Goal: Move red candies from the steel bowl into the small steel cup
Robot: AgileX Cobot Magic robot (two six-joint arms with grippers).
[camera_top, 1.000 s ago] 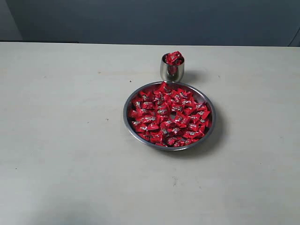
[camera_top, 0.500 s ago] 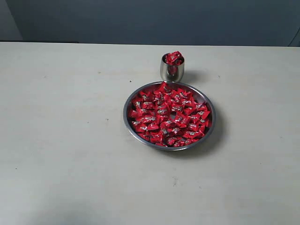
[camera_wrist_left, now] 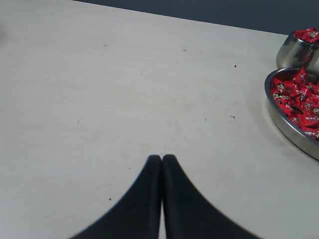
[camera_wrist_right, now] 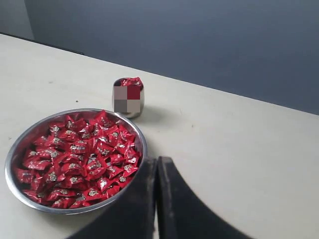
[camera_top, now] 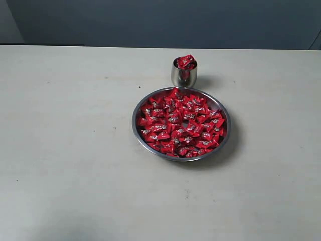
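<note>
Red candies (camera_top: 180,125): heaped loosely across the steel bowl (camera_top: 173,158), near the middle of the pale table (camera_top: 75,140), shiny wrappers flecked with small white marks. A few more piled in the small steel cup (camera_top: 184,76), poking up above its rim. Cup upright just behind the bowl on the far side, right by the bowl's rim; touching or not, impossible to tell. Left gripper (camera_wrist_left: 161,158): black fingers pressed together tip to tip, holding nothing, over bare table, with bowl and cup well away from it. Right gripper (camera_wrist_right: 155,160): fingers likewise closed against each other and empty, tips high above the table, well away from the bowl and its candies, cup farther off. Dark grey-blue wall (camera_top: 165,22) beyond the table's far edge.
</note>
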